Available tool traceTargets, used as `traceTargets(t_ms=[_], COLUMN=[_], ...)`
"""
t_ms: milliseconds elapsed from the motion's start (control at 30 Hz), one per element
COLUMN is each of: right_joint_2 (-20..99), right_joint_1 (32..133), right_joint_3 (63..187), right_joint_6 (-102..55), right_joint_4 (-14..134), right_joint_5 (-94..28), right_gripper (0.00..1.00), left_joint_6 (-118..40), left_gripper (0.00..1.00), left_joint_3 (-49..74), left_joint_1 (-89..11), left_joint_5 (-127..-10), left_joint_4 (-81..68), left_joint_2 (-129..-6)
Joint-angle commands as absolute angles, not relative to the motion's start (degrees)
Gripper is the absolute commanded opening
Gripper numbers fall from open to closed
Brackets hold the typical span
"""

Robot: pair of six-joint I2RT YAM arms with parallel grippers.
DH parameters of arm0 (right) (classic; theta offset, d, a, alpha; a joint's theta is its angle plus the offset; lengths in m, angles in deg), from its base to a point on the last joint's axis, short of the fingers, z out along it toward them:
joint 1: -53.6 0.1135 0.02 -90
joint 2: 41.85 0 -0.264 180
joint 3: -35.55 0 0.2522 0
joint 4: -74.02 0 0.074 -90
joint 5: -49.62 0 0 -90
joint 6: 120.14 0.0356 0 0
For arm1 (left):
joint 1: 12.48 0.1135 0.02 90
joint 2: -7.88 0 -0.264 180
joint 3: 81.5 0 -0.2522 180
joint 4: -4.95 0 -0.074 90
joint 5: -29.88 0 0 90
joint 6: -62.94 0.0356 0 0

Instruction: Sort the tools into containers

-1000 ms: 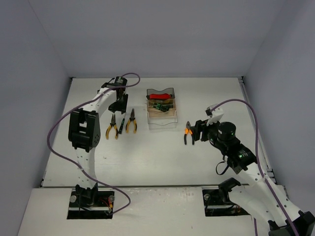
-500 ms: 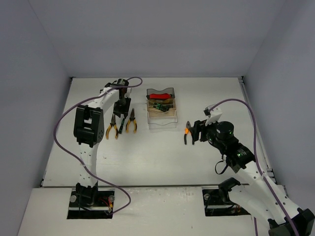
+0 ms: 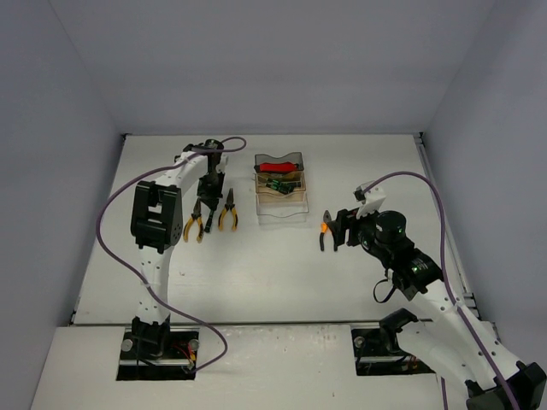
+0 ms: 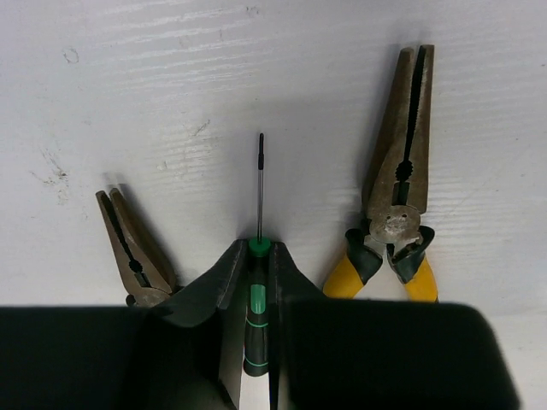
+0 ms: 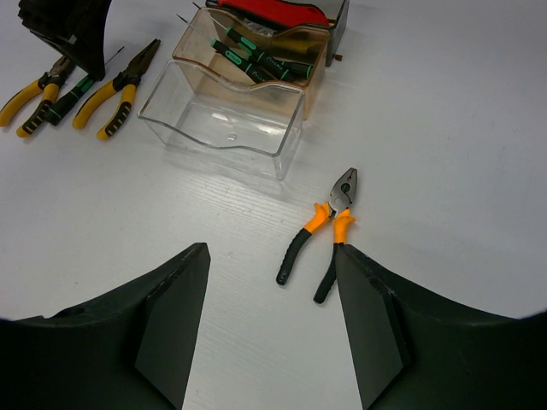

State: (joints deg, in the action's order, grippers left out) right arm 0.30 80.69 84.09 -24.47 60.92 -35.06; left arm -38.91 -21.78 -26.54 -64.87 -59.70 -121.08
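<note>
My left gripper (image 4: 256, 256) (image 3: 208, 196) is down at the table, shut on the handle of a thin green-black screwdriver (image 4: 256, 299) that lies between two yellow-handled pliers (image 4: 397, 222) (image 4: 132, 256). My right gripper (image 5: 272, 252) (image 3: 340, 229) is open and empty, hovering over orange-handled pliers (image 5: 329, 218) (image 3: 325, 229) lying on the table. The three joined bins stand in a row. The grey one (image 3: 280, 160) holds a red-handled cutter (image 5: 273, 10). The amber one (image 5: 256, 64) holds several screwdrivers. The clear one (image 5: 222, 120) is empty.
The two yellow pliers (image 3: 195, 224) (image 3: 228, 213) flank the left gripper closely on the white table (image 3: 282, 273). Grey walls enclose the table on three sides. A purple cable loops from each arm.
My left gripper has moved a little nearer and lower, down between the two yellow pliers. The right arm has hardly moved.
</note>
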Motion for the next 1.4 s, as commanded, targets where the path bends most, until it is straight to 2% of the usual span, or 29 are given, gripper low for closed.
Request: traceTargets(t_ms=[0,200,333,467,567,667,800,1000,1367], right_joint_2=[0.1,0.1,0.0,-0.4,-0.6,-0.9,-1.5,-2.7,-3.2], right_joint_1=[81.2,81.2,81.3,81.3,81.4,81.5,81.5,81.5,81.6], right_joint_3=[84.1,84.2,84.3,84.2,84.3,84.3,84.4,84.5,84.2], right_joint_6=[-24.2,-24.2,-24.2,-24.2,-24.3,-24.4,-24.5,-24.3,-24.2], right_joint_4=[64.8,64.8,64.9,64.9,64.9,64.8,64.8,64.8,64.7], right_joint_5=[-35.2,-35.2,-35.2,-35.4,-35.7,-35.8,-36.1,-36.4,-36.5], right_gripper=[0.58,0.59,0.59,0.59,0.59,0.60,0.60,0.60,0.60], left_joint_6=[-40.5,-45.1,-51.1,-64.1,-74.3,-79.1,-81.0,-79.1,-78.3], left_gripper=[0.00,0.00,0.00,0.00,0.00,0.00,0.00,0.00,0.00], left_joint_3=[-23.5,-25.2,-25.1,-16.3,-4.9,2.2,4.4,1.2,-1.0], left_joint_1=[-25.6,-24.3,-24.2,-24.4,-25.8,-29.1,-35.5,-42.6,-45.3], left_joint_5=[-64.1,-65.9,-66.0,-68.0,-67.9,-62.6,-53.5,-42.3,-38.1], left_joint_4=[-61.8,-61.4,-57.1,-42.8,-25.5,-12.3,-0.9,7.2,18.6], left_joint_2=[-119.1,-112.4,-103.2,-93.2,-86.4,-83.7,-85.1,-91.9,-103.7])
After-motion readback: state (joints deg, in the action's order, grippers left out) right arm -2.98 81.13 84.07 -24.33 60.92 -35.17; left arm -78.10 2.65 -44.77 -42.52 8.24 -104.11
